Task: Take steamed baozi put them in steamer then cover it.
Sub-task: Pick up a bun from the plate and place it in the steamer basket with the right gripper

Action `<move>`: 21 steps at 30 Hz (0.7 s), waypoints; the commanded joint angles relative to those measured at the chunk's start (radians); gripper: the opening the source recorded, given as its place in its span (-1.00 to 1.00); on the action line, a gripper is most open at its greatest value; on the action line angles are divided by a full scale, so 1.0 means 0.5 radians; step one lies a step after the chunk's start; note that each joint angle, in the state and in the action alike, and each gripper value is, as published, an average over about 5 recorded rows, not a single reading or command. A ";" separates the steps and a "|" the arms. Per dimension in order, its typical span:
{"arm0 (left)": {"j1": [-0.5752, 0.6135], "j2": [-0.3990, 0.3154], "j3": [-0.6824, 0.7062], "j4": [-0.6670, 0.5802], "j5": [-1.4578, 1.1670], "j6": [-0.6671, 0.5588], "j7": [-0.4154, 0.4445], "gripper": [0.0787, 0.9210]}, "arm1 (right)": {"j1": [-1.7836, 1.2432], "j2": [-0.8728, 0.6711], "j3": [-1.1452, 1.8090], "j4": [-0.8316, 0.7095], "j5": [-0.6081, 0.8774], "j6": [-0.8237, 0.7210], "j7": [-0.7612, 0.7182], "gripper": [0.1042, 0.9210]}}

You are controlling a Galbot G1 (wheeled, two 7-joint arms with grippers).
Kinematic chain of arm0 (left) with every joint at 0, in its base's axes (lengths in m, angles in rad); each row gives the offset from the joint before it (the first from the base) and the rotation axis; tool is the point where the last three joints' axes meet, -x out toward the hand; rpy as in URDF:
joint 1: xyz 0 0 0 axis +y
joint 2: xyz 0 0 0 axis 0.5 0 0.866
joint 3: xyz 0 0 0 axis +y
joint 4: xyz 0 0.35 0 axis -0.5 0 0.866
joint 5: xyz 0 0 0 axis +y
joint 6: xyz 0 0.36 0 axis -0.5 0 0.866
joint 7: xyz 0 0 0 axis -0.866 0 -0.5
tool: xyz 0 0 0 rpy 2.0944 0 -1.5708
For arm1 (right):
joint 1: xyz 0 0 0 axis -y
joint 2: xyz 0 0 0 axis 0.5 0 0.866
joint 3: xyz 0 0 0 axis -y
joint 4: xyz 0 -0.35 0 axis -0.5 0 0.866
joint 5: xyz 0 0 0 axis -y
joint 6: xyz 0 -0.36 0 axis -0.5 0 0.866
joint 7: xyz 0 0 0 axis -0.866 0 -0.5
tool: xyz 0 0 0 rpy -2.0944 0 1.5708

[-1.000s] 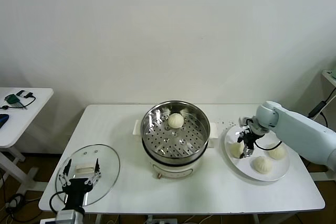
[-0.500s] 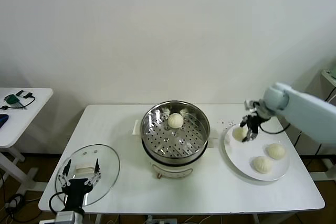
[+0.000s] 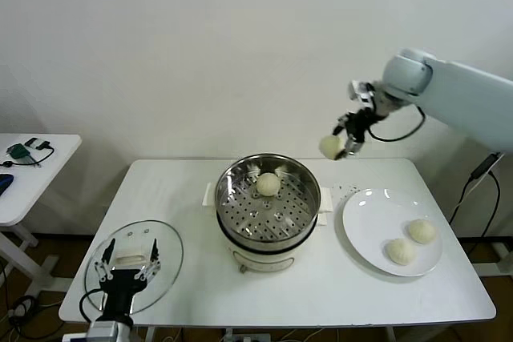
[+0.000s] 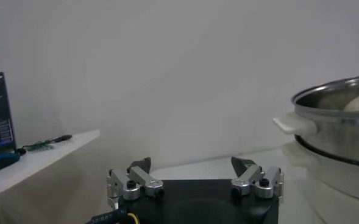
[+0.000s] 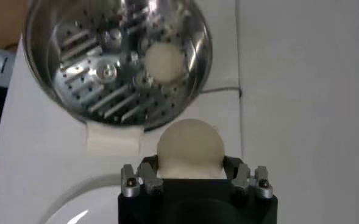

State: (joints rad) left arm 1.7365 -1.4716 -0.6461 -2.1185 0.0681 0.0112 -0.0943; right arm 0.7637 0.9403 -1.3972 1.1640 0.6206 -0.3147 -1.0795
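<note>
Cream-white baozi (image 3: 329, 146) sits pinched in my right fingers (image 5: 197, 173), high above the worktop (image 3: 184, 190); the steamer (image 3: 268, 202) lies below, toward my left. Left fingers (image 4: 194, 179) hang spread over the lid (image 3: 133, 266).

White arm (image 3: 461, 98), black gripper (image 3: 350, 135)

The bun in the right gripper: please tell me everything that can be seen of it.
The bun is round, smooth and cream-white, like soft dough. The right gripper holds it between two fingers, in the air, above the table and beside the steamer, not yet over it. Nothing else touches it. One bun lies in the steamer and two on the plate.
</note>
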 commanded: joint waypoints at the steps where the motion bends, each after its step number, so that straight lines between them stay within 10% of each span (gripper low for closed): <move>1: 0.002 0.010 0.017 -0.029 0.002 0.018 0.004 0.77 | 0.065 0.369 -0.074 0.085 0.261 -0.158 0.169 0.43; 21: 0.006 0.003 -0.007 -0.036 -0.009 0.021 0.013 0.77 | -0.347 0.755 -0.140 0.084 0.189 -0.279 0.409 0.43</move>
State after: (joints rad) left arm 1.7383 -1.4696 -0.6482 -2.1360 0.0653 0.0206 -0.0876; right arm 0.6574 1.2357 -1.4507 1.2149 0.7174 -0.4339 -0.9108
